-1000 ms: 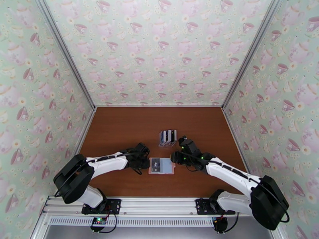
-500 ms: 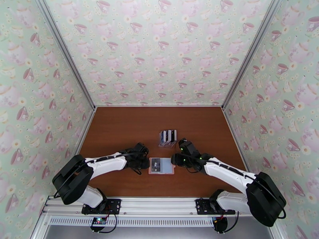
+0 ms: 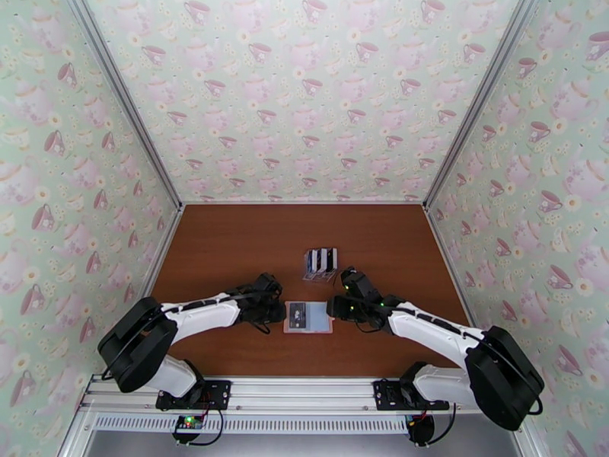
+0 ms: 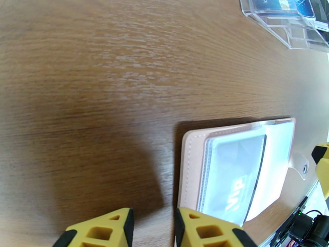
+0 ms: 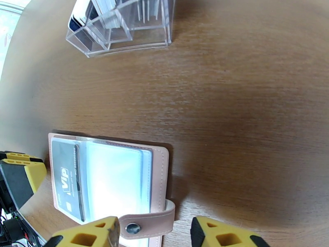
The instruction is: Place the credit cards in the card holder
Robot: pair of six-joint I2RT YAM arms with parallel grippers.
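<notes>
The pink card holder (image 3: 308, 317) lies open on the table between both grippers. A black card marked VIP (image 5: 66, 178) sits in its left clear sleeve (image 4: 234, 178). More credit cards (image 5: 90, 9) stand in the clear rack (image 3: 320, 262) behind it. My left gripper (image 4: 154, 227) is low at the holder's left edge, jaws slightly open over bare wood. One of its fingers (image 4: 205, 231) is by the holder's corner. My right gripper (image 5: 154, 235) is open at the holder's right edge, and the snap tab (image 5: 144, 227) lies between its fingers.
The clear rack (image 4: 283, 21) stands just beyond the holder, close to my right wrist (image 3: 354, 287). Bare brown table (image 3: 228, 245) stretches left and to the back. Patterned walls close in three sides.
My right gripper has slid a little left and nearer to the holder's right edge and has opened slightly. The left arm has barely moved.
</notes>
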